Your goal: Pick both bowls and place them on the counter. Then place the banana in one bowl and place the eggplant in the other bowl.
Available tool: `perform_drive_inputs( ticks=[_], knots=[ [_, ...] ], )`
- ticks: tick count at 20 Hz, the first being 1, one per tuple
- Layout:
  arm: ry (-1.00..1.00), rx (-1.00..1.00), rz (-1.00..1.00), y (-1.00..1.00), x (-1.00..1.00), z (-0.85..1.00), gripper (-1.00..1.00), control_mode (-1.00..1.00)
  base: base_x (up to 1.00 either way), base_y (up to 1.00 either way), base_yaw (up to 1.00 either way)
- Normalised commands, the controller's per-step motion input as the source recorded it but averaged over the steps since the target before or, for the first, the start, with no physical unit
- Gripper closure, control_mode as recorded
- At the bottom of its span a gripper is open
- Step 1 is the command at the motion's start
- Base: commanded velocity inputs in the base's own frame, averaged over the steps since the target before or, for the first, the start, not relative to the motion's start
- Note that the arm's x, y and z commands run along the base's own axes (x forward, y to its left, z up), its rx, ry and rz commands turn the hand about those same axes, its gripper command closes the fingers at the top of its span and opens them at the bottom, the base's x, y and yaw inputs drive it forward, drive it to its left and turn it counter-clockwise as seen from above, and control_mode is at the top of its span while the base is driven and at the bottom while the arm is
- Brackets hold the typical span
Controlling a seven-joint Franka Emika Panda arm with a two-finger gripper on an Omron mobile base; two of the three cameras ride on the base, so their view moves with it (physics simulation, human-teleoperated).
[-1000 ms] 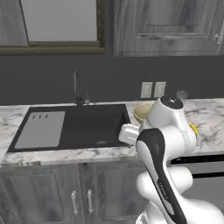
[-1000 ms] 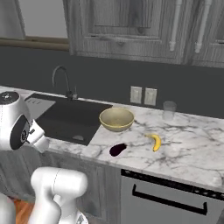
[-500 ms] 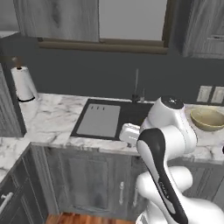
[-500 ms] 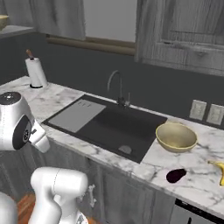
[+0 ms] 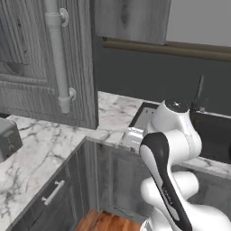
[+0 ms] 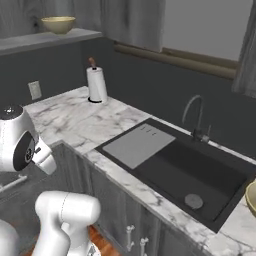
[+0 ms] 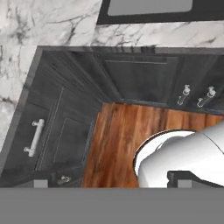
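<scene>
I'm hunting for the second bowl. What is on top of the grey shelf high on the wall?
One tan-yellow bowl sits upright on the shelf. Its inside faces away from the camera, so any contents are hidden.

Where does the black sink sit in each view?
Left base view: sink at the right edge, behind the arm.
Right base view: centre-right, sunk in the counter.
Hand view: along the top edge.
Shared landmark: its grey drainboard.
</scene>
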Motion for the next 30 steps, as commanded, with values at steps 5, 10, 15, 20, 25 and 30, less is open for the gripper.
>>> perform_drive_inputs(
  ticks=[5,10,15,20,25,30],
  knots=[
    [0.00,0.00,0.00,0.00,0.00,0.00,-1.00,1.00,0.50,0.14,0.41],
    [0.00,0.00,0.00,0.00,0.00,0.00,-1.00,1.00,0.59,0.11,0.37],
    [0.00,0.00,0.00,0.00,0.00,0.00,-1.00,1.00,0.66,-0.05,0.27],
    [0.00,0.00,0.00,0.00,0.00,0.00,-1.00,1.00,0.45,-0.15,0.19],
    [0.00,0.00,0.00,0.00,0.00,0.00,-1.00,1.00,0.35,0.02,0.14],
    [0.00,0.00,0.00,0.00,0.00,0.00,-1.00,1.00,0.54,-0.15,0.14]
  ],
)
